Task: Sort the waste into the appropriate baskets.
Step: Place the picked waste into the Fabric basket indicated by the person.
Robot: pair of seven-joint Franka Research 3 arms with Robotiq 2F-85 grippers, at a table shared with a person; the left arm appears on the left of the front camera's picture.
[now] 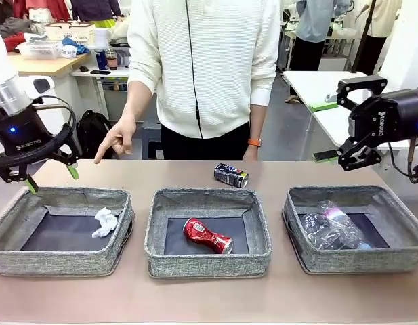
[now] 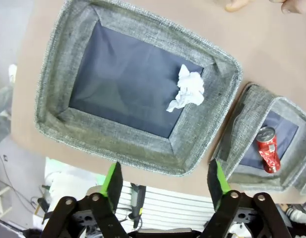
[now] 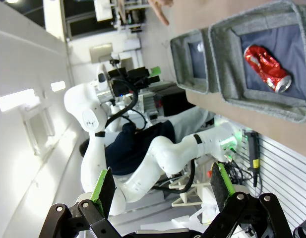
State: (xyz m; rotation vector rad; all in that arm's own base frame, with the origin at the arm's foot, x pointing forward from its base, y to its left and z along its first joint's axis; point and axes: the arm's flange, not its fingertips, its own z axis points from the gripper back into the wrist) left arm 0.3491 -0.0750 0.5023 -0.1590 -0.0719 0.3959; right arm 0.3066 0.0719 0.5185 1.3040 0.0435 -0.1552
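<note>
Three grey baskets stand in a row. The left basket holds the white tissue wad. In the middle basket lies the red can. The right basket holds the clear bottle amid crumpled clear plastic; the bag cannot be told apart. The dark blue-black can lies on the table behind the middle basket. My left gripper hangs open above the left basket's near side. High beyond the right basket, my right gripper is open, holding nothing.
A person stands at the far edge, one hand pointing down at the table behind the left basket. The brown table has bare strips in front of and behind the baskets. My left arm appears in the distance.
</note>
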